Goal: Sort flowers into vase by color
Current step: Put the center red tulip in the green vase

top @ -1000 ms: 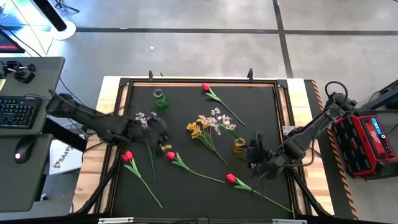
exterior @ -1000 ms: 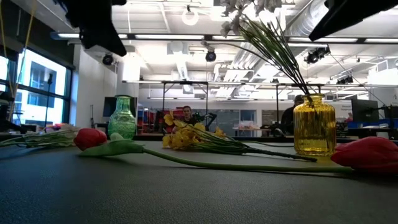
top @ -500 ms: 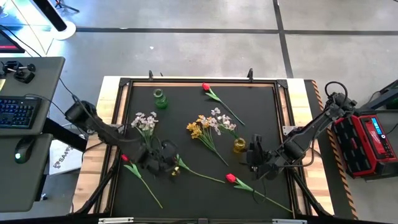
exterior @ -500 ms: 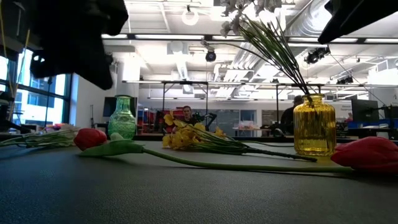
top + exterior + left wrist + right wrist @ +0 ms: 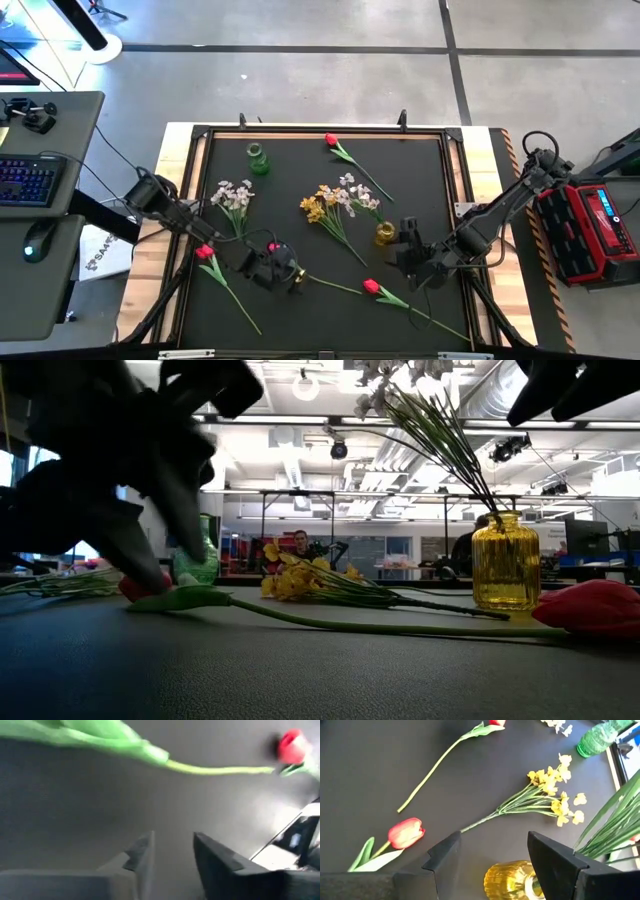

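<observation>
From above: the left gripper (image 5: pixel 283 270) sits low over the black worktop (image 5: pixel 300 200) near its front edge, at the head end of a red tulip (image 5: pixel 310 278) whose bloom shows beside it. Its fingers cannot be made out here. The right gripper (image 5: pixel 405 250) waits just beside the yellow vase (image 5: pixel 385 234), toward the right edge. A yellow blossom bunch (image 5: pixel 322 215) lies mid-worktop, a white bunch (image 5: pixel 234 200) toward the left edge.

At table height: the left gripper (image 5: pixel 150 510) is a dark blur in front of the tulip's bloom (image 5: pixel 135 588) and the green vase (image 5: pixel 200 555). The yellow vase holds whitish flowers (image 5: pixel 420 410), tops cut off.

Left wrist: the fingers (image 5: pixel 145 855) stand a narrow gap apart, holding nothing, the tulip's green stem (image 5: pixel 215 769) beyond them.

Right wrist: the fingers (image 5: pixel 445 855) stand wide apart, empty, above the yellow vase.
</observation>
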Tool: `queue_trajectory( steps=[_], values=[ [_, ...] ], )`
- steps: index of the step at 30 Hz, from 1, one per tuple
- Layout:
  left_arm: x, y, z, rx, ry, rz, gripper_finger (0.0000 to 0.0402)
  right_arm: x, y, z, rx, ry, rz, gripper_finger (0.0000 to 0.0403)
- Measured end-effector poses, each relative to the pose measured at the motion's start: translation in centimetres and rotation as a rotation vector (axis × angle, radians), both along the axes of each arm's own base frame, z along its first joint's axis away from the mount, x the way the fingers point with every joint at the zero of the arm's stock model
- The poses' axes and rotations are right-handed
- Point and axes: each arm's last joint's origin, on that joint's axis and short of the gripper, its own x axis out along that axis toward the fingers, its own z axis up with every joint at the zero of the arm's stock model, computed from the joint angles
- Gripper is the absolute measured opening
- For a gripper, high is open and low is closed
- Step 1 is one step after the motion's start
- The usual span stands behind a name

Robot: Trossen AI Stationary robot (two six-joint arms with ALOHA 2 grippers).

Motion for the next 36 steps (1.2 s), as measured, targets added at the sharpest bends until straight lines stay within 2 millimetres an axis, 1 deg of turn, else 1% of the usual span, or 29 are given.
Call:
queue_trajectory(
  steps=[3,6,8,11,20,26,30,36],
  values=[
    [0.1,0.6,0.5,0.001,-0.013,0.078,0.0182,0.0,0.0,0.0,-0.021,0.001,0.015,0.0215],
    [-0.2,1.3,0.2,-0.005,0.054,0.148,0.0217,0.0,0.0,0.0,-0.036,-0.005,0.011,0.0215],
    [-0.4,1.8,-0.1,-0.003,0.111,0.184,0.0226,0.0,-0.1,0.0,-0.044,-0.009,0.005,0.0215],
    [-0.5,2.5,-0.3,0.006,0.155,0.215,0.0228,0.0,-0.1,0.0,-0.046,-0.011,0.003,0.0215],
    [-0.2,4.8,-0.6,0.056,0.205,0.304,0.0205,0.0,-0.1,0.0,-0.045,-0.012,0.003,0.0215],
    [-0.1,5.8,-0.8,0.047,0.238,0.288,0.0185,0.0,0.0,0.0,-0.032,-0.016,-0.006,0.0215],
    [0.0,6.3,-0.9,0.058,0.245,0.258,0.0152,-0.3,0.3,0.1,-0.037,-0.019,0.012,0.0215],
    [0.0,6.5,-0.9,0.099,0.238,0.223,0.0074,-1.0,1.2,0.1,-0.028,-0.032,0.04,0.0215]
  ],
)
